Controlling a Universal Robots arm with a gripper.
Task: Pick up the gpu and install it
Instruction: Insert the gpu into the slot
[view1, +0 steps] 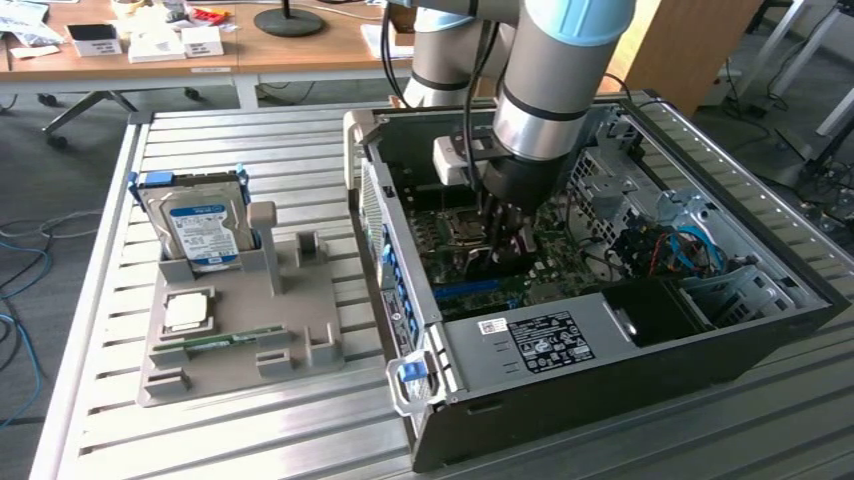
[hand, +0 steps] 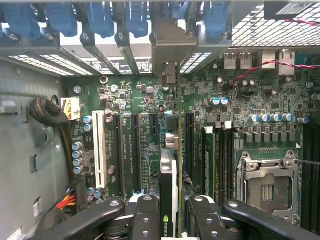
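My gripper (hand: 172, 221) is shut on the gpu (hand: 170, 175), with one black finger (hand: 146, 215) on each side of it. The card stands edge-on to the wrist camera, green with a dark cover carrying a small logo. Its silver bracket (hand: 172, 47) reaches the row of rear slot openings of the case. The card is down among the black expansion slots of the motherboard (hand: 140, 125); I cannot tell whether it is fully seated. In the exterior view the gripper (view1: 505, 238) is deep inside the open computer case (view1: 607, 345), over the motherboard.
A white slot (hand: 100, 150) and the empty CPU socket (hand: 267, 185) flank the card. Cable bundles (hand: 50, 112) lie by the case wall. Outside the case, a grey holder (view1: 247, 350) carries a hard drive (view1: 200, 225), a processor (view1: 187, 312) and a memory stick (view1: 220, 340).
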